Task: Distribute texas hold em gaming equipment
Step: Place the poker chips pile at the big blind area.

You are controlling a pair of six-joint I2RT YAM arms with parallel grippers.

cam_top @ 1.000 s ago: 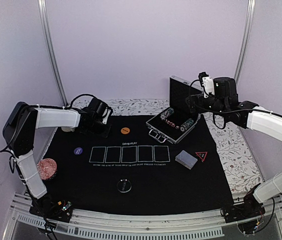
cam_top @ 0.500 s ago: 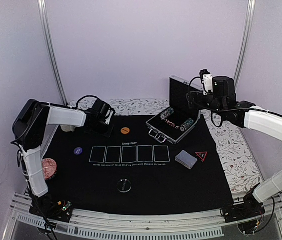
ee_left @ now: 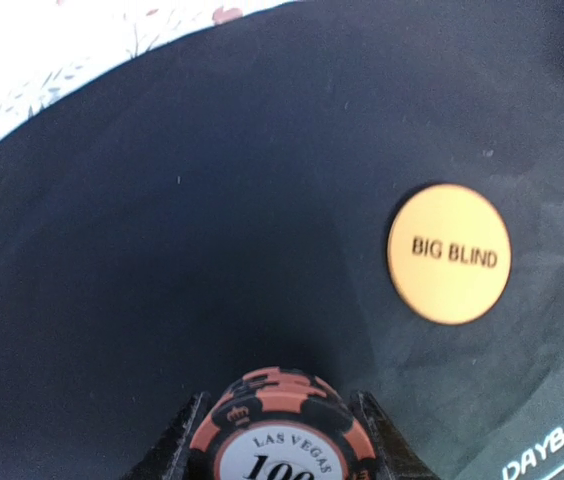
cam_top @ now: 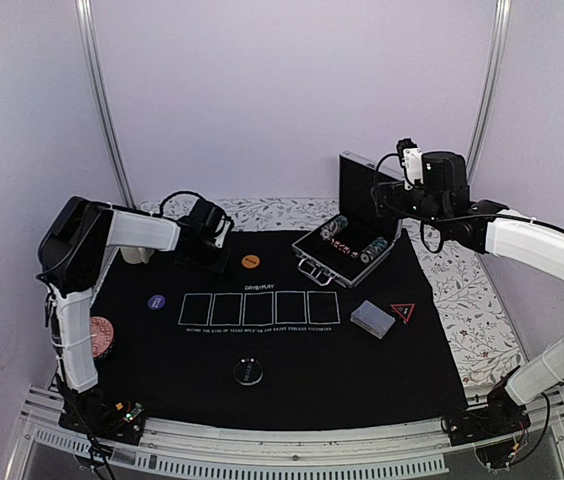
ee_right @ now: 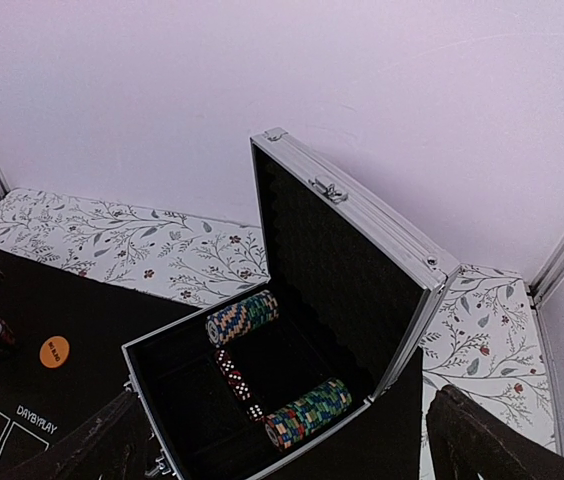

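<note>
Poker setup looks roughly halfway, chips are the current job

Left end effector (ee_left: 282, 445) is clamped on a small stack of orange Las Vegas 100 chips (ee_left: 282, 415), low over the black mat (cam_top: 302, 400) on the desk, near the orange Big Blind disc (ee_left: 449, 253). Right end effector (ee_right: 287, 455) hangs wide open above the aluminium case (ee_right: 362, 230), gripping nothing. Already out on the mat: purple disc (cam_top: 156, 300), black-and-white disc (cam_top: 248, 372), card deck (cam_top: 373, 318), triangle marker (cam_top: 402, 312), plus a reddish chip pile (cam_top: 94, 335) at the left edge. Left to do, I'd say: two chip rolls (ee_right: 307, 410) sit in the case, and no cards are dealt.
</note>
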